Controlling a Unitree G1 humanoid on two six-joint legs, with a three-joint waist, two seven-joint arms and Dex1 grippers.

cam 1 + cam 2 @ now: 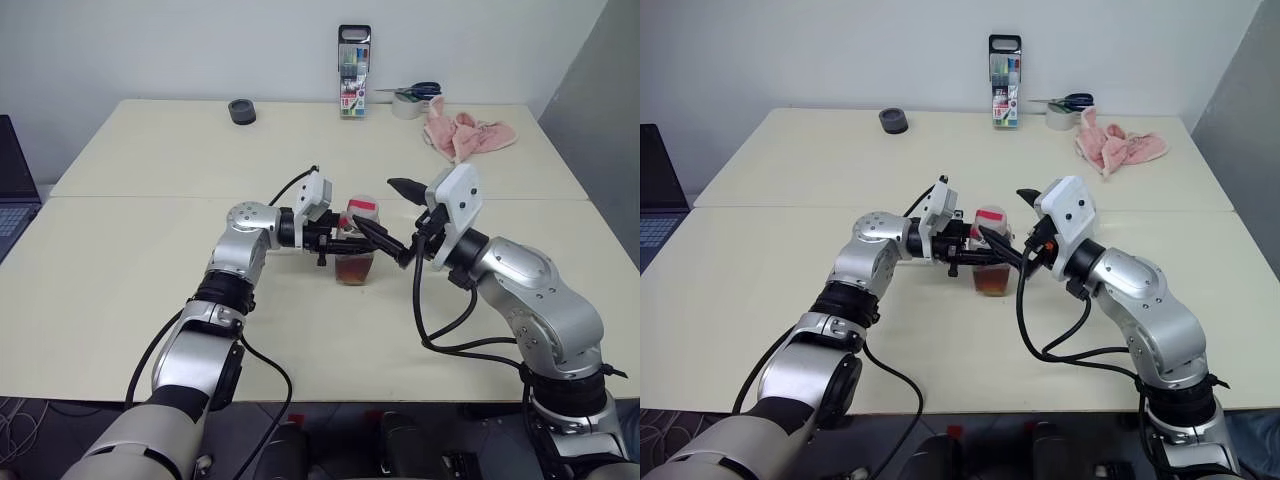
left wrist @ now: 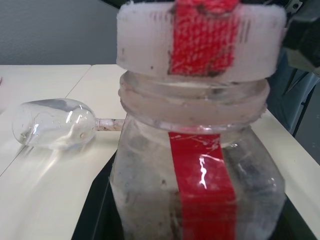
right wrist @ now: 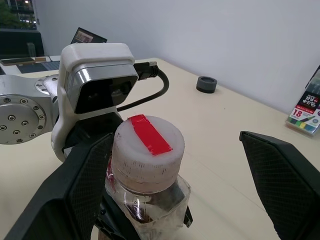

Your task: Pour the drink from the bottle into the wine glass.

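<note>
— What's on the counter (image 1: pixel 150 290)?
— The left claw (image 1: pixel 345 237) clamps the bottle (image 1: pixel 357 243) upright at mid-counter, with drink (image 1: pixel 355 270) low inside.
— And the right claw (image 3: pixel 165 195)?
— It gapes wide, its fingers either side of the white cap (image 3: pixel 148 145).
— The wine glass (image 2: pixel 55 124)?
— On its side beyond the bottle.

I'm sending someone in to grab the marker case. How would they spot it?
Go to the far edge of the table, by the wall. The marker case stands upright there, left of the tape roll and pink cloth. It is the tallest thing there, clear with a black handle.
</note>
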